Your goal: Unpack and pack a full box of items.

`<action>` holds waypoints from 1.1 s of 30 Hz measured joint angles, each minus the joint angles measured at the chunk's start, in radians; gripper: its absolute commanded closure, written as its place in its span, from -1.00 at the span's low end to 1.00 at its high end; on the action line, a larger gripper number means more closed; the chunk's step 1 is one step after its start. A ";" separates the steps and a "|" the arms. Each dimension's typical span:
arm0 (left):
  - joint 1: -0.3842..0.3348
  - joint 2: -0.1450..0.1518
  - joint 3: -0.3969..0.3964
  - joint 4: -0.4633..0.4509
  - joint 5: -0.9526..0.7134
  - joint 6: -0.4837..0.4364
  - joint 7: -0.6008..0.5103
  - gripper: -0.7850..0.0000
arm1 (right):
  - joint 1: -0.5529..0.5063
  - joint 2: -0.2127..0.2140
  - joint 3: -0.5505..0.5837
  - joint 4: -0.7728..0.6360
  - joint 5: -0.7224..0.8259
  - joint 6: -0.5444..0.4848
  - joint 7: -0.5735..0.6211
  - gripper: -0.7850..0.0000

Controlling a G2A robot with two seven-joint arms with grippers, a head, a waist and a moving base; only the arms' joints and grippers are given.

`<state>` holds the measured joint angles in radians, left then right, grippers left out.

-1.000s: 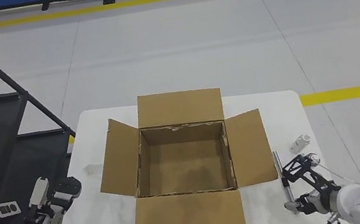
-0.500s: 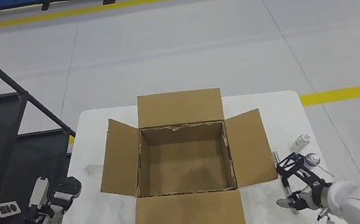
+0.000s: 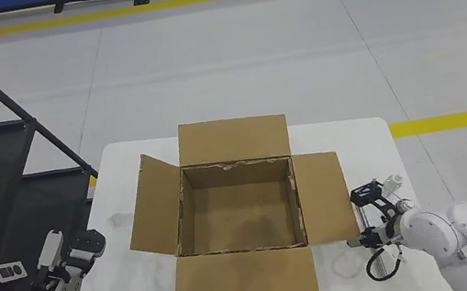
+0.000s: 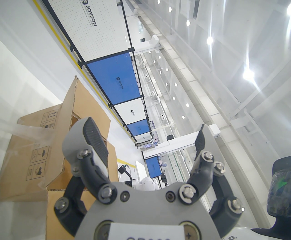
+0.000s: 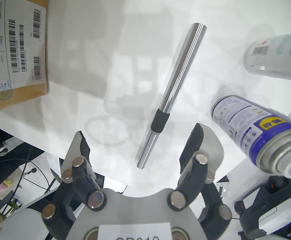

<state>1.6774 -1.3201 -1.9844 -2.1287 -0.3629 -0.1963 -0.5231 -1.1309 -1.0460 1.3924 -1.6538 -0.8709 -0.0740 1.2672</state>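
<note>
Cardboard box (image 3: 243, 214) sits in the middle of the top view on a white table (image 3: 353, 139), its four flaps folded outward (one flap carries a white barcode label). Just right of the right-hand flap, toward the lower right of the frame, the right gripper (image 3: 366, 214) hangs over the table with its fingers spread apart, gripping nothing. Its wrist view shows a steel rod (image 5: 172, 91) with a black band lying flat on the table below the gap, untouched. Near the rod are a blue-and-white spray can (image 5: 247, 127) and a white bottle (image 5: 268, 56). At the lower left, beyond the table's edge, the left gripper (image 3: 73, 240) is likewise spread apart and holds nothing.
</note>
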 measured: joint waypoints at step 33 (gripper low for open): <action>0.000 0.000 0.000 0.000 0.000 0.000 0.000 -1.00 | 0.015 -0.011 -0.094 0.054 -0.143 0.221 -0.061 0.04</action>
<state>1.6774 -1.3201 -1.9844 -2.1287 -0.3629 -0.1963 -0.5231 -1.1158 -1.0570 1.2983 -1.5996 -1.0139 0.1473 1.2065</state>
